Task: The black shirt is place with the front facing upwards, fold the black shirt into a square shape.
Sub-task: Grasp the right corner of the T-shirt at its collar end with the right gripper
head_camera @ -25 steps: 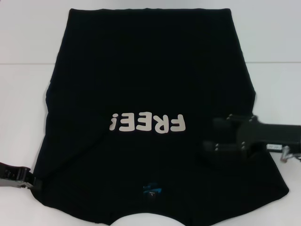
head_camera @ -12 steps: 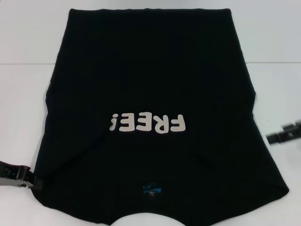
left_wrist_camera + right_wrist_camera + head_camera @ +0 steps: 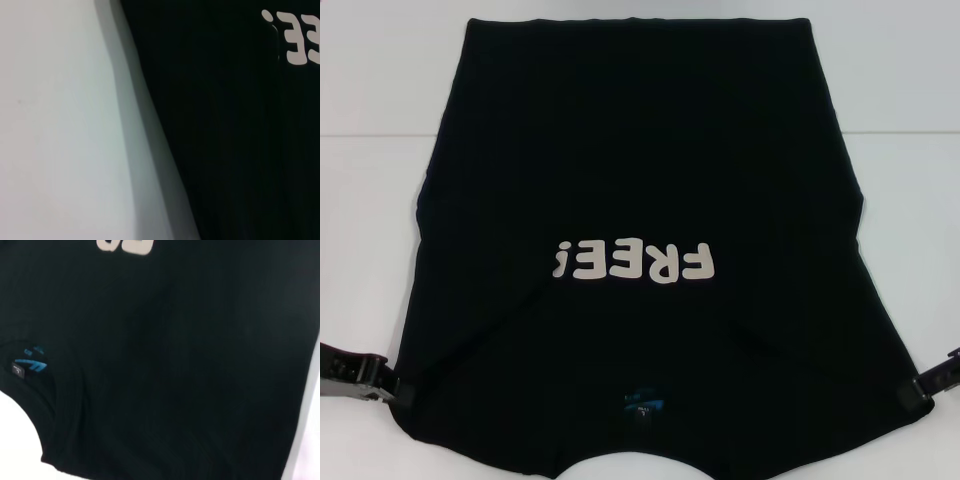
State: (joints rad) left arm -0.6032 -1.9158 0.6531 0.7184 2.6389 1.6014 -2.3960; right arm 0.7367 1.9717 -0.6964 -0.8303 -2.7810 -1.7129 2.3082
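Black shirt [image 3: 640, 180] lying flat, print up, collar nearest the robot, length running away, left gripper [image 3: 390, 385] holding its near left corner, right gripper [image 3: 918, 388] touching its near right corner, right grip impossible to tell

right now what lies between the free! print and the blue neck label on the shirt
Only plain black cloth of the black shirt, with a faint crease; nothing rests between the FREE! print and the blue neck label. The head view shows it.
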